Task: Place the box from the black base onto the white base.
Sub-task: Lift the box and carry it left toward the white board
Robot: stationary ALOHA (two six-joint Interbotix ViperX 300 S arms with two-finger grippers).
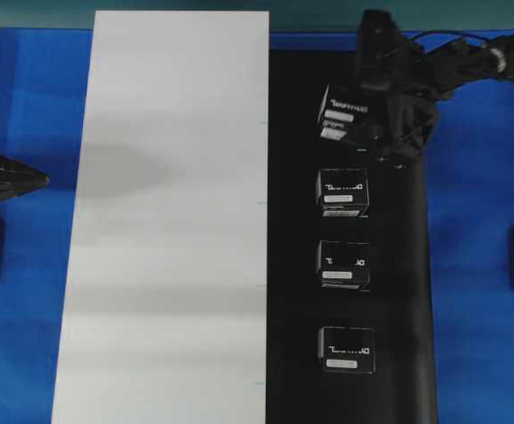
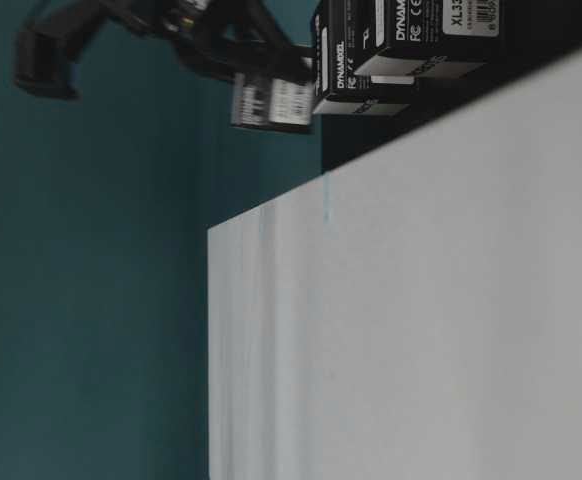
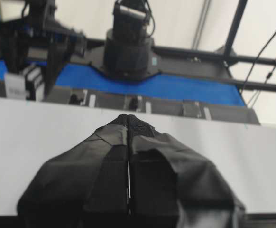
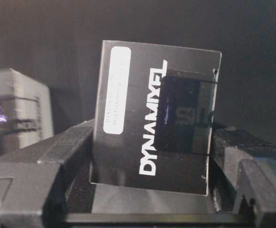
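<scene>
Black cardboard, white lettering: the small cube-like black box (image 1: pixel 347 113) is clamped between the fingers of the right gripper (image 1: pixel 389 119) at the far end of the long matte black base (image 1: pixel 407 291), seen tilted in the overhead view and apparently lifted clear of the sheet

In the right wrist view the box (image 4: pixel 154 118) is seen face-on, "DYNAMIXEL" lettering and a white rounded label on its top face, with the black gripper fingers (image 4: pixel 57 152) pressed against both of its sides

Three look-alike black boxes are lined up along the black base nearer the camera: second box (image 1: pixel 343 191), third box (image 1: pixel 343 265), fourth box (image 1: pixel 346 349), each flat on the sheet and well apart from its neighbours

The long plain white base (image 1: pixel 169 221) is laid alongside the black base, long edges touching; no box is seen on it. Both sheets are set on the blue table surface (image 1: pixel 478 265)

The left gripper (image 3: pixel 129 118) is seen in its own wrist view with its black tape-wrapped fingers pressed together and nothing between them, held beside the white base (image 3: pixel 43 137)

In the table-level view the held box (image 2: pixel 271 102) is seen hanging beyond the far edge of the white base, next to the row of boxes
</scene>
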